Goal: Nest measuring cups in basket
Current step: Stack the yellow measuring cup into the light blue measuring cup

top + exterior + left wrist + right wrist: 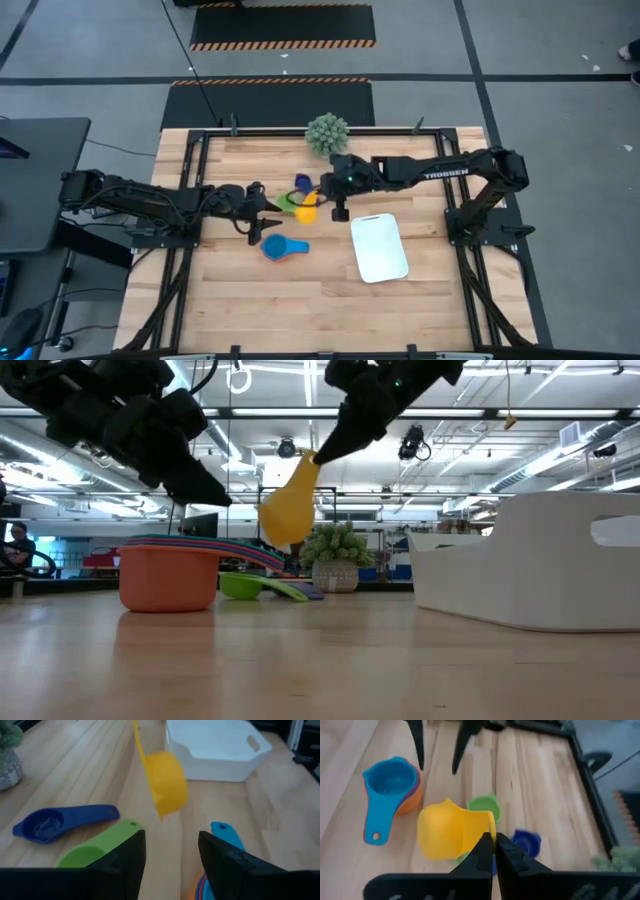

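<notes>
1. right gripper [494, 851] pinched tight on the handle of the yellow cup [451, 831], cup hanging in the air above the table, bowl tilted sideways; low view shows it clear of the wood.
2. in the high view the yellow cup [307, 212] sits mid table, between the two arms, just left of the right gripper [338, 207].
3. left gripper [268, 221] hovers over the table left of the yellow cup, fingers [226, 858] spread with a clear gap, holding nothing.
4. stack of nested cups [280, 247] rests on the table in front of the left gripper, light blue cup [387, 787] on top, orange cup [168, 577] at the bottom, more coloured rims between them.
5. green cup [97, 848] and dark blue cup [60, 821] lie loose on the table, side by side, under and behind the lifted yellow one.
6. white basket [379, 247] sits on the table right of the stack, near the right arm, no cups in it as far as the high view shows.
7. small spiky green plant [327, 133] in a pot stands at the far edge of the table, apart from the cups.
8. wooden table [250, 310] with dark frame rails along the sides.
</notes>
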Motion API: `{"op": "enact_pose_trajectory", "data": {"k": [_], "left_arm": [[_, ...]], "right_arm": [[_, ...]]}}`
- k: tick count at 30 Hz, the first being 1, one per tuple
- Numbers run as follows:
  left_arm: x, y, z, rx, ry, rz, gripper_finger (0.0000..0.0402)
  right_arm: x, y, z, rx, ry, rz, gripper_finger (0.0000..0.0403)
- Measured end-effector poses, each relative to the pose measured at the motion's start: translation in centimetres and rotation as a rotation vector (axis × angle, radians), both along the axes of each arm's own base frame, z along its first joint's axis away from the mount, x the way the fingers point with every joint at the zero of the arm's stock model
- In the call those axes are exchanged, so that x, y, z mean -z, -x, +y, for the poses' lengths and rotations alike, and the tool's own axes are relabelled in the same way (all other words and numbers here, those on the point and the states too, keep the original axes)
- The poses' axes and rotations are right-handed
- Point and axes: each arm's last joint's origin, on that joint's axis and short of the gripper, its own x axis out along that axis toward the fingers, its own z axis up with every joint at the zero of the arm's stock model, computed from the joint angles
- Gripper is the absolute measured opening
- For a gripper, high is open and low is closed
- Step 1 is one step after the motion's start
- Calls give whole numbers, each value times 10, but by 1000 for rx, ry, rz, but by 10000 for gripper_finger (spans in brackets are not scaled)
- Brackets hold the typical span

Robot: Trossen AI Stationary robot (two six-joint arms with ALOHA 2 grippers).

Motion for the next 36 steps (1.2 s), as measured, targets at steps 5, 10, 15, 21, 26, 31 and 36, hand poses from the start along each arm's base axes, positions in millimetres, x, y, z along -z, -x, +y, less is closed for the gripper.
{"op": "enact_pose_trajectory", "data": {"k": [5,10,15,21,26,31,36], "left_arm": [[-1,-1,2,4,6,-13,188],[-4,-2,1,40,50,-45,188],[-6,-3,-1,82,92,-72,188],[-10,-4,-2,109,102,-114,188],[-15,-5,-4,189,124,-167,188],[-16,-5,-5,226,133,-178,181],[-16,-5,-5,233,135,-178,151]], "right_arm": [[-3,-3,15,-38,46,-32,7],[-7,-6,24,-83,83,-78,7],[-12,-8,27,-95,132,-126,7],[-18,-12,28,-103,143,-196,7],[-21,-13,32,-129,176,-226,7],[-21,-13,38,-161,206,-227,7],[-21,-13,41,-169,207,-222,10]]}}
